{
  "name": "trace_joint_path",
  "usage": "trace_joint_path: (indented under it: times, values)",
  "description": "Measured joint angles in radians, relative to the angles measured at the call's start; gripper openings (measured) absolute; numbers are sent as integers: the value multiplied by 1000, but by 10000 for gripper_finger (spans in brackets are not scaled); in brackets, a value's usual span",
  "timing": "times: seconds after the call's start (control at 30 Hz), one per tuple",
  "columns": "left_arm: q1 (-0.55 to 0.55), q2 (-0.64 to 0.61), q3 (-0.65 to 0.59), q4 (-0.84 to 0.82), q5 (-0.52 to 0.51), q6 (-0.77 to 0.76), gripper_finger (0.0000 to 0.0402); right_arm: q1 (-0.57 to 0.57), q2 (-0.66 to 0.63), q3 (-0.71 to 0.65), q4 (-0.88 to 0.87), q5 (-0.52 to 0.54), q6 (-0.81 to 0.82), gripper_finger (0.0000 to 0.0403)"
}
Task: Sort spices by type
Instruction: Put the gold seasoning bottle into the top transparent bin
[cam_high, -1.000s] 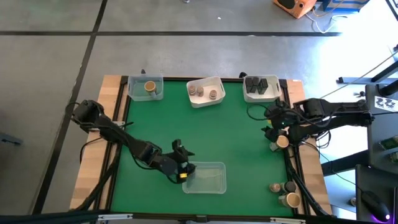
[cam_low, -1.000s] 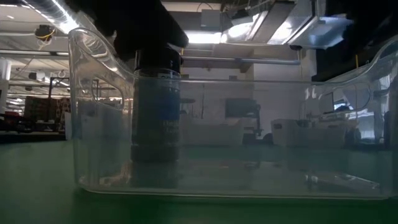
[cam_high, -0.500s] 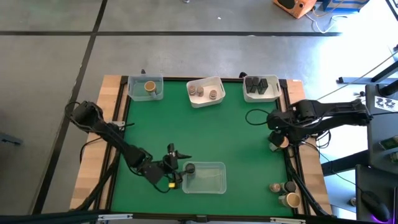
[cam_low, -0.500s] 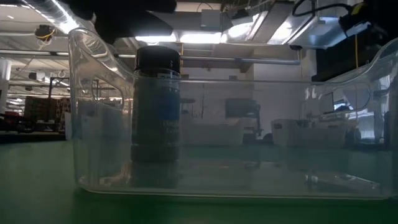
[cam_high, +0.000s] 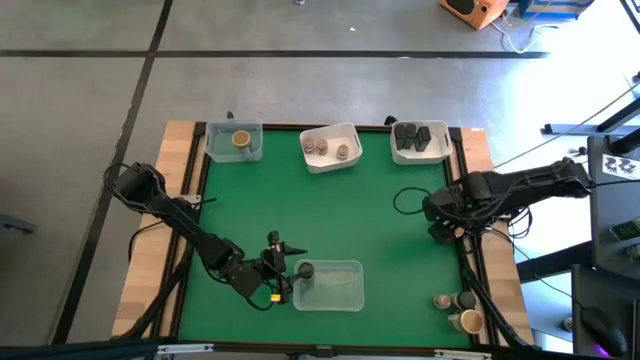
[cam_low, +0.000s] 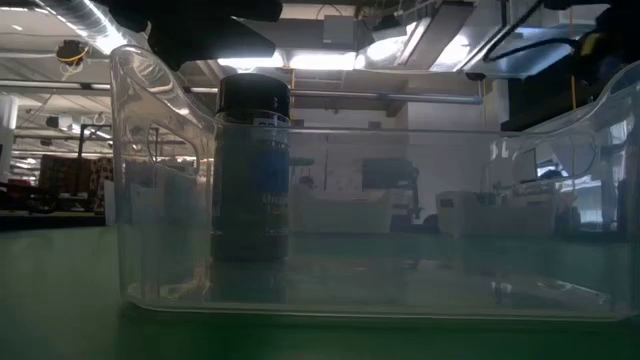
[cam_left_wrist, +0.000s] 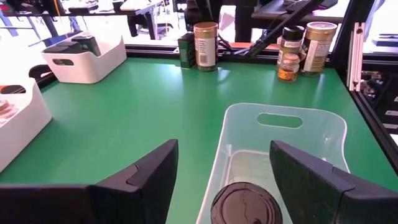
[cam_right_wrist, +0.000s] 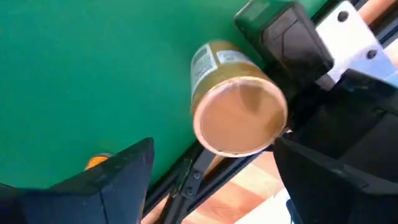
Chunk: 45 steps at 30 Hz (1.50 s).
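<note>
a: green felt covers the table (cam_high: 380, 230), wood rails at either side, grey floor beyond. where do the spices stand?

b: spread about. along the far edge, one tan-topped jar (cam_high: 241, 140) in a clear bin, three pale-topped ones in the white tray (cam_high: 331, 133), dark ones in the white tray (cam_high: 421, 128) beside it. a few unsorted jars (cam_high: 456, 308) wait at the near right corner.

a: and the arms?

b: the left gripper (cam_high: 283, 268) hangs just beside the clear tray (cam_high: 340, 298) near the front edge, fingers spread with nothing between them — the wrist view shows both dark fingers (cam_left_wrist: 138, 182) apart above the black-lidded jar (cam_left_wrist: 245, 204), which stands upright inside the tray at the end nearest that gripper. judging by that, the jar is already delivered.

a: so the right arm has the next job?

b: likely. the right gripper (cam_high: 440, 222) sits over the table's right edge, fingers wide and not touching anything. in its wrist view a tan-lidded jar (cam_right_wrist: 239, 115) stands upright on the felt, right against the black rail, and lies ahead, between the two fingers' lines.

a: which way must it go?

b: the jar's long axis points up toward the camera, so i'd guess a straight descent astride the lid — the rail crowding one side is the worry. the right arm is far nearer than the left.
</note>
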Motion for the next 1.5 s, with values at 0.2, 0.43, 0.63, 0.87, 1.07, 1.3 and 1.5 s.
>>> trace_joint_path:
  times: [0.2,0.43,0.63,0.87,1.07,1.3,1.5]
  values:
    - [2,0,0,0,0,3,237,60,24,-31,133,4,57,330]
    - [3,0,0,0,0,4,237,57,125,-43,112,-1,22,330]
    - [4,0,0,0,0,8,237,57,156,-18,176,0,-48,330]
    - [5,0,0,4,0,8,237,57,166,60,301,121,-119,330]
    - [8,0,0,5,0,8,237,48,167,65,280,212,-177,330]
    - [15,0,0,4,-1,-4,237,48,165,65,280,357,-238,330]
    - [14,0,0,4,0,-12,237,10,177,16,283,435,-288,330]
